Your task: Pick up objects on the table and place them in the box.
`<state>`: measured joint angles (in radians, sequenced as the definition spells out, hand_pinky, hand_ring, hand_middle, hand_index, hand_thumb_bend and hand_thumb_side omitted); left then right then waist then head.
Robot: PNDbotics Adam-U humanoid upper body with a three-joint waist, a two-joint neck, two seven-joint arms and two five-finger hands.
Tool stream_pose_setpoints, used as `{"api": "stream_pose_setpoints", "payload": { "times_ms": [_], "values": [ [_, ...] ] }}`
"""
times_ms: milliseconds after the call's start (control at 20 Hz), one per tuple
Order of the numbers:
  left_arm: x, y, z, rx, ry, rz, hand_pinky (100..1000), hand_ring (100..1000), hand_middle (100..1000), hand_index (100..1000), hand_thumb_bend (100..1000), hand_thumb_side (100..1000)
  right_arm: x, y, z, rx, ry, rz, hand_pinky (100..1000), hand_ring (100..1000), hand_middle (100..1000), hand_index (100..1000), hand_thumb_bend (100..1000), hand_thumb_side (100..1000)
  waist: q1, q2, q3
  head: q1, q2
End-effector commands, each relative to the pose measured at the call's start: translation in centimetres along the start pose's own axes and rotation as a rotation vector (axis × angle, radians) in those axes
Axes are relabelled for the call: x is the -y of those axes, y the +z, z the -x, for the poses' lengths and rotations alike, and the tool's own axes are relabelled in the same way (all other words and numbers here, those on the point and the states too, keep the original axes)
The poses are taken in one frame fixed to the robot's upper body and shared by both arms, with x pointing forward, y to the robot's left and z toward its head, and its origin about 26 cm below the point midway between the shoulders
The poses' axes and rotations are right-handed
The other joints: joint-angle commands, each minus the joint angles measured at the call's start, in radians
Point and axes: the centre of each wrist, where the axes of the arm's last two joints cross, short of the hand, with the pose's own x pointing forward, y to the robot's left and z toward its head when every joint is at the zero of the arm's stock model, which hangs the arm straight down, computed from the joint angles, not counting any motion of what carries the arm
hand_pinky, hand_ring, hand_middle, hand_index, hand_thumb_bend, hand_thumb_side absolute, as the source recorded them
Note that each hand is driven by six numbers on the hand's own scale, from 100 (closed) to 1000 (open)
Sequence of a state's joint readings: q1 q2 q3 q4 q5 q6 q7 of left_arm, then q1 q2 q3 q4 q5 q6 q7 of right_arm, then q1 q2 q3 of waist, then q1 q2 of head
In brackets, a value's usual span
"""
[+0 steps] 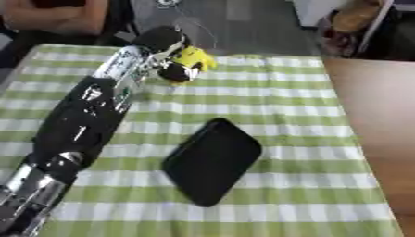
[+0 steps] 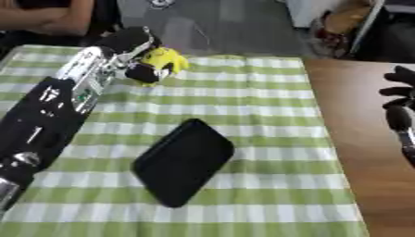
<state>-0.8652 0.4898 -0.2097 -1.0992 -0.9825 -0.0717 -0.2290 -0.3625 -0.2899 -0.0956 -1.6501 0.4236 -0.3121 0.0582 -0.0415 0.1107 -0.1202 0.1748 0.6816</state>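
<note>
Tray (image 1: pixel 212 161) mid-tablecloth (image 1: pixel 284 106), toy (image 1: pixel 193 61) behind it — in left robot hand (image 1: pixel 166 44)

No legible txt, labels, nos. anywhere.

Table (image 1: pixel 381 120) of brown wood under a green-and-white checked cloth (image 1: pixel 267 92). A black tray (image 1: pixel 212 160) lies flat on the cloth, nearer than the left hand (image 1: pixel 174 65).

I see a green-and-white checked tablecloth (image 1: pixel 267 106) covering most of the work surface, with bare brown wooden tabletop (image 1: pixel 377 120) showing along its right side. Past the far edge there is grey floor (image 1: pixel 243 28), and a person's forearm (image 1: pixel 57 16) rests at the far left corner.
</note>
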Motion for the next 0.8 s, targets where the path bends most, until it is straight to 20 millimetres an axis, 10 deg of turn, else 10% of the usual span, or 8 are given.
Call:
{"api": "stream_pose_setpoints", "payload": {
  "times_ms": [50,800],
  "values": [
    [-1.6,-0.2,-0.2,0.023,-0.018,-0.029,189,100,100,179,100,437,1.1,-0.6,-0.5,0.034,0.029,0.017,589,709,792,926,638,1000,0.001,-0.019,-0.001,-0.004,-0.019],
    [-0.5,0.0,-5.7,0.314,-0.038,0.068,201,100,100,179,100,442,2.2,-1.6,-2.5,0.101,0.075,0.059,603,715,796,927,637,1000,0.002,-0.022,-0.005,-0.004,-0.030]
  ]
}}
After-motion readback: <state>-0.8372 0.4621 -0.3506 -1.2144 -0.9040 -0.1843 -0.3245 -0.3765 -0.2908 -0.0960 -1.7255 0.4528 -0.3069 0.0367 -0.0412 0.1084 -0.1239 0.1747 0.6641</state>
